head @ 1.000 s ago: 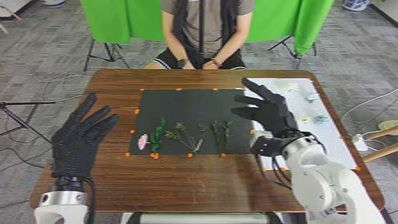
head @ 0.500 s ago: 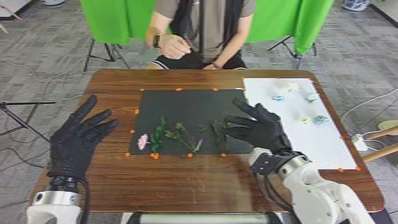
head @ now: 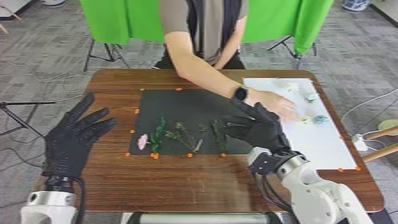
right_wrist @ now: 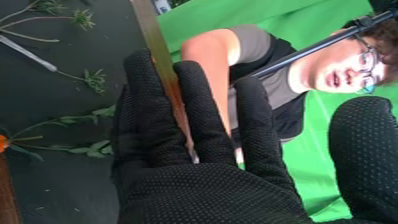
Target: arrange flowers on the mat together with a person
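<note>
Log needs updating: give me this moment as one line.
right hand: open, at right edge of dark mat; left hand: open, left of mat; person's hand: over white board; pink flower: on mat

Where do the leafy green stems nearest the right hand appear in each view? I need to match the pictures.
Head view: leafy stems at the right end of the plant row on the dark mat, just left of the right hand.
Right wrist view: the stems lie on the mat, beside the black glove.
Shared landmark: the orange marker at the mat's edge, by the stem ends.
</note>
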You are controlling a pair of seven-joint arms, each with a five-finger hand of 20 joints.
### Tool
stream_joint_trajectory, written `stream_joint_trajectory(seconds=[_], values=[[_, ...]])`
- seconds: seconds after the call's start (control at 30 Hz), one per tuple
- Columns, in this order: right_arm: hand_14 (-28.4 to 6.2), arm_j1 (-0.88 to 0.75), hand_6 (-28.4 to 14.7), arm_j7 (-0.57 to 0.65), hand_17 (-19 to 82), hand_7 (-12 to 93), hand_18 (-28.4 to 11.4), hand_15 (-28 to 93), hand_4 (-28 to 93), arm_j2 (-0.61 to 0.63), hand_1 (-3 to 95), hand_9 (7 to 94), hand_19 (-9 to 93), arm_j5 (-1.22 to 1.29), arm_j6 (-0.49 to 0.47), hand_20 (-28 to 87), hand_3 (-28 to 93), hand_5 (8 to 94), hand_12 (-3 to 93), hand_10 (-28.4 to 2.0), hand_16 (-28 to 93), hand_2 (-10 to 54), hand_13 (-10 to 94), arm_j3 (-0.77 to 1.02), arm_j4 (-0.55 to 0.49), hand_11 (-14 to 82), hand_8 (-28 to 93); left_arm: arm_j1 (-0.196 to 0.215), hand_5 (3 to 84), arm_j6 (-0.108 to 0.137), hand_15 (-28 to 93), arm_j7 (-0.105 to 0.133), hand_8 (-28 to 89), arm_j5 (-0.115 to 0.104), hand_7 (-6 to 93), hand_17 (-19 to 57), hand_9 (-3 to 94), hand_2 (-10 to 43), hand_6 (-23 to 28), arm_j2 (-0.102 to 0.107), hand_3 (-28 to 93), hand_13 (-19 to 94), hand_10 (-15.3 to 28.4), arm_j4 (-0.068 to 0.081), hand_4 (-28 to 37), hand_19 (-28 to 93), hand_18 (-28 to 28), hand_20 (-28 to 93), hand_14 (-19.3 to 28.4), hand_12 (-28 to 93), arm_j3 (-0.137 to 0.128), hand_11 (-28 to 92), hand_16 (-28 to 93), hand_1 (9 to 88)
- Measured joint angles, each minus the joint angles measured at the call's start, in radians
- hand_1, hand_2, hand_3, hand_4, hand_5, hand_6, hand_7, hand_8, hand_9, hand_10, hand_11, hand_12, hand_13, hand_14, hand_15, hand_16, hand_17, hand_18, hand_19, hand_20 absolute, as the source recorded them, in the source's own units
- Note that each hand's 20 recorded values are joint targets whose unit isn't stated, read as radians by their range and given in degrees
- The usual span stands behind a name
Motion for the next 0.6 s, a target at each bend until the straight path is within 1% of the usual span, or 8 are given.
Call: stream_joint_trajectory(seconds=[0.07,0.33,0.43,0.6], values=[[-22.8,0.000,2.1,0.000,3,10,-21.2,36,-28,-0.001,9.4,49.5,47,0.000,0.000,17,78,38.7,11.3,-18.6,10,13.2,41,-0.001,0.000,11.0,-12,0.001,32.7,0.013,46,0.014,-8,-0.007,8.2,1.7,36.3,8.2,6.1,0.006,74,32,20.7,0.000,-28.3,77,28.4,-28,28.2,11,0.002,20,-9,17.9],[-22.5,-0.003,2.0,-0.010,3,11,-21.1,37,-28,-0.001,9.6,50.1,48,0.001,0.007,17,79,39.3,11.3,-18.6,10,13.2,41,-0.002,0.000,11.5,-12,0.013,33.0,0.047,47,0.039,-8,-0.034,8.5,-0.3,36.5,8.1,6.3,0.010,75,31,21.0,0.000,-28.3,74,28.4,-28,28.3,11,0.011,21,-9,18.2],[-22.5,-0.006,2.0,-0.016,3,11,-21.1,37,-28,0.000,9.7,50.1,48,0.001,0.015,17,79,39.2,11.3,-18.7,10,13.2,41,-0.002,0.000,11.6,-12,0.021,32.9,0.053,47,0.044,-8,-0.041,8.6,-0.2,36.6,8.1,6.3,0.010,75,32,21.0,0.000,-28.3,74,28.4,-28,28.3,11,0.012,21,-9,18.3],[-22.4,-0.010,2.1,-0.019,3,11,-21.0,38,-28,0.000,9.8,50.3,48,0.002,0.024,17,79,39.3,11.3,-18.8,10,13.2,41,0.000,0.000,11.7,-12,0.030,33.0,0.055,47,0.045,-8,-0.044,8.5,-0.1,36.6,8.1,6.4,0.010,75,32,21.1,0.000,-28.3,74,28.4,-28,28.4,11,0.010,22,-9,18.3]])
